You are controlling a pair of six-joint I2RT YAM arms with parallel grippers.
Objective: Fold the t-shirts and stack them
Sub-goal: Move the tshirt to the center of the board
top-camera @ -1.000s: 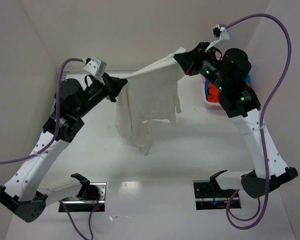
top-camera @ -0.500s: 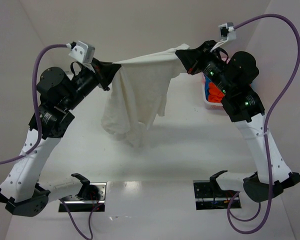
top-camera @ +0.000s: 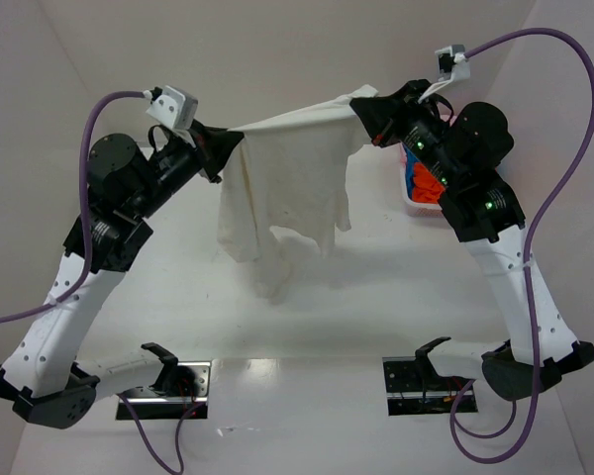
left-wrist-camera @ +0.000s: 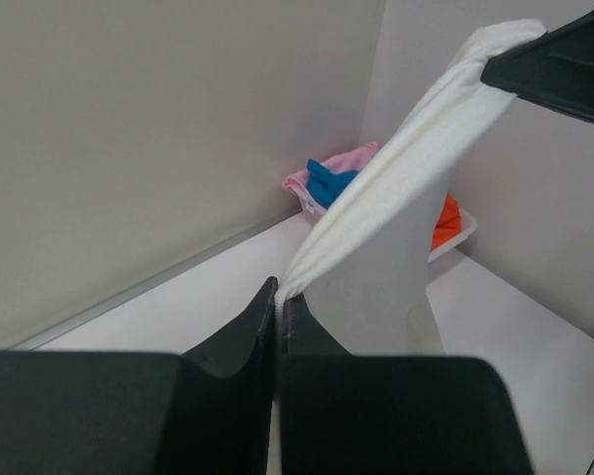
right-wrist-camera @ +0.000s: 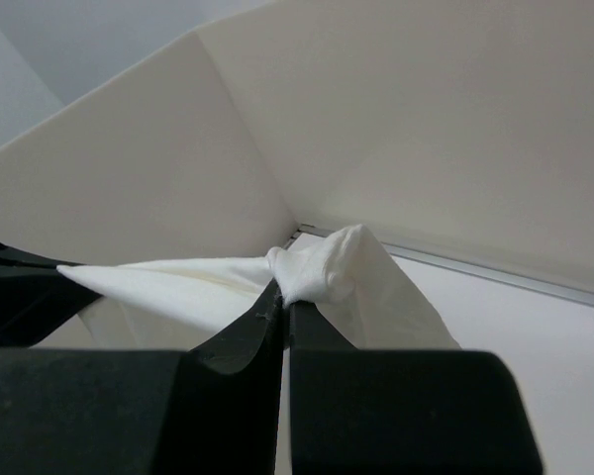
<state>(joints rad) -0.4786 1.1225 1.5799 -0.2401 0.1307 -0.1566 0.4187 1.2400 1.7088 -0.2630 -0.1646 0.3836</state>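
Both arms are lifting high, elbows bent, wrists aiming toward the far wall. The left gripper is pinching one bunched end of the large plain off-white cloth t-shirt, and the right gripper is pinching the other end. The shirt is hanging stretched between them over the white surface. Blue, orange-red and pink shirts are lying in the white plastic tray at far right.

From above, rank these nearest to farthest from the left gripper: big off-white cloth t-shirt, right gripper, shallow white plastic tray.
1. Off-white t-shirt: pinched in the left gripper.
2. Right gripper: opposite, on the shirt's other end.
3. White tray: farthest, at the far right.
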